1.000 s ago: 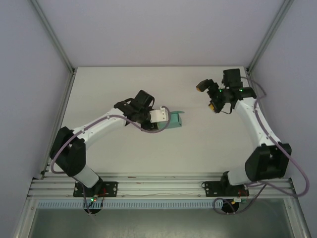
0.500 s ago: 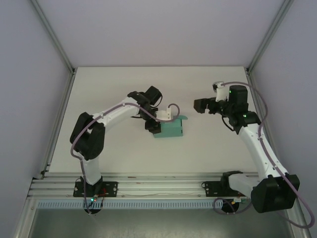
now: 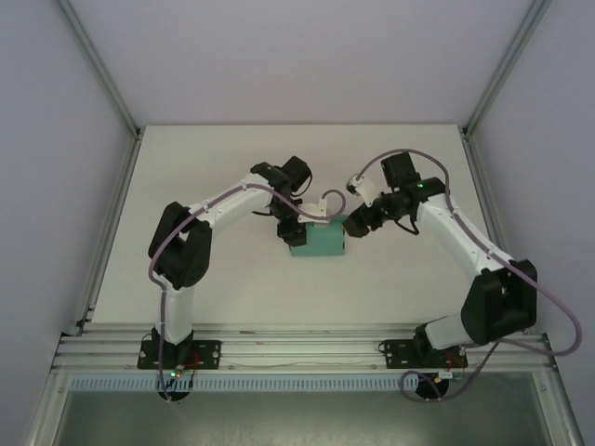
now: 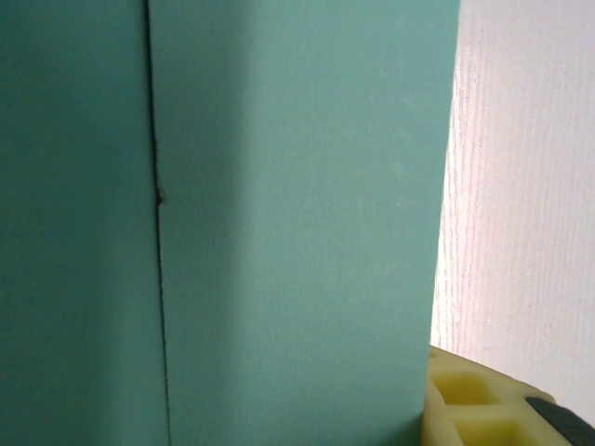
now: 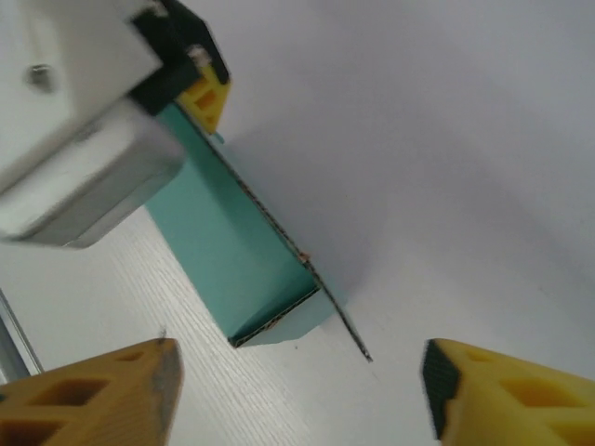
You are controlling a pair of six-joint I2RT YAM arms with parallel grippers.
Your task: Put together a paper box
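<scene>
1. Teal-green paper box (image 3: 321,243), a small rectangular shape of thin card, is lying on the white table (image 3: 214,288) just right of centre in the top view, with its long side running left to right.
2. The left gripper (image 3: 294,232) is reaching in from the upper left and holding the box's left end, its jaws closed part-way on the card.
3. In the left wrist view, the teal card is sitting close to the lens across the left and middle. A dark seam is running through it from top to bottom, and one yellow fingertip (image 4: 474,413) is showing at the lower right.
4. The right gripper (image 3: 357,223) is hovering just beside the box's upper right corner. I cannot tell from above whether it is touching.
5. In the right wrist view, its two yellow fingertips (image 5: 102,395) are standing wide apart at the bottom corners, with bare table between them.
6. Beyond them, at mid-frame, the box is turning an open end toward the lens. A thin card edge is running past that opening, and the left gripper's white body is sitting at the upper left.
</scene>
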